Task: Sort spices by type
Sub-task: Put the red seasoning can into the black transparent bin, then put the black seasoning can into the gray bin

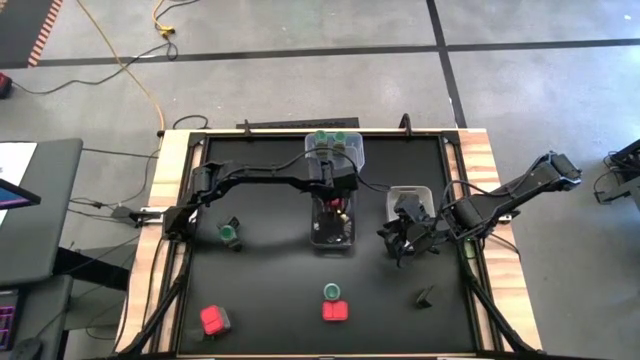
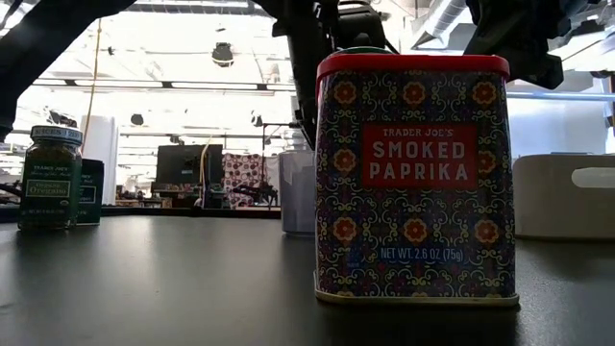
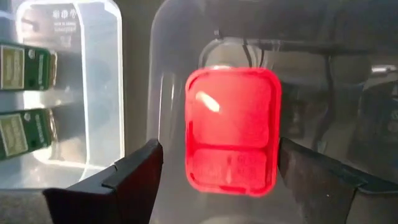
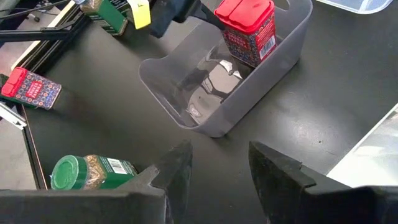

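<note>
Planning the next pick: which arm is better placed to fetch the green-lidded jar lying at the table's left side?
Left, probably. The left gripper hangs open above the middle clear tub, the red tin free between its fingers. The green-lidded jar lies on its side of the table. The right gripper is beyond the tub.

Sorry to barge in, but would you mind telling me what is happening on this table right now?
Spices are being sorted into clear tubs. The left claw hangs open over the middle tub, astride a red paprika tin standing inside it. Green-lidded jars fill the tub behind. The right claw waits open beside it. More tins and jars remain loose on the table.
</note>
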`<state>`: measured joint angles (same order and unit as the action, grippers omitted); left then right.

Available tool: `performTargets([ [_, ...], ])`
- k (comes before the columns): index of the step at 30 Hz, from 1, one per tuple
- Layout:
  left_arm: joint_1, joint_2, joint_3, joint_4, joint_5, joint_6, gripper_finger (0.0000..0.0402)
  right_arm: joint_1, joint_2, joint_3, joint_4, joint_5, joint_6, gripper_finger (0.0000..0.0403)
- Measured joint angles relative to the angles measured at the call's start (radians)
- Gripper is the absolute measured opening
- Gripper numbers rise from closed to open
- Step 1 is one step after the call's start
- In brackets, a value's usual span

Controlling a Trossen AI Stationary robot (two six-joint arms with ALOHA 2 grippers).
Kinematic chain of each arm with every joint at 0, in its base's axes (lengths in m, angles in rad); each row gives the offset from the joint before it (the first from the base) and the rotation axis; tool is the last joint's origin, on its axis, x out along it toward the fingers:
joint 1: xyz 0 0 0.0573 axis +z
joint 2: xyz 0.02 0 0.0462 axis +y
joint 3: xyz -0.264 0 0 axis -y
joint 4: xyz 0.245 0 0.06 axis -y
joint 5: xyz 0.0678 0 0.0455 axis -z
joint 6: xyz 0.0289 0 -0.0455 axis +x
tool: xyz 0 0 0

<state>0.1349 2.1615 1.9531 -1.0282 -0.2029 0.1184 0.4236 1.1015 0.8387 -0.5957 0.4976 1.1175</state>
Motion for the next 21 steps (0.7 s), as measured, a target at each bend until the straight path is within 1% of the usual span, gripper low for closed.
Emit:
performTargets([
  [4, -0.002, -0.003, 0.024, -0.066, 0.0, -0.036, 0.0299, 0.0, 0.0, 0.0, 0.0, 0.0, 0.0, 0.0185],
  [9, -0.023, -0.039, 0.026, -0.127, -0.005, -0.109, 0.0299, 0.0, 0.0, 0.0, -0.001, 0.0, -0.003, 0.0185],
  [12, -0.048, -0.072, 0.022, -0.135, -0.052, -0.149, 0.0299, 0.0, 0.0, 0.0, -0.001, 0.0, -0.003, 0.0185],
  [15, -0.078, -0.123, -0.004, -0.128, -0.09, -0.193, 0.0299, 0.0, 0.0, 0.0, -0.001, 0.0, -0.003, 0.0185],
  [18, -0.11, -0.173, -0.036, -0.138, -0.105, -0.251, 0.0299, 0.0, 0.0, 0.0, -0.002, 0.0, -0.003, 0.0185],
  [21, -0.151, -0.229, -0.088, -0.136, -0.129, -0.316, 0.0299, 0.0, 0.0, 0.0, -0.002, 0.0, -0.003, 0.0185],
])
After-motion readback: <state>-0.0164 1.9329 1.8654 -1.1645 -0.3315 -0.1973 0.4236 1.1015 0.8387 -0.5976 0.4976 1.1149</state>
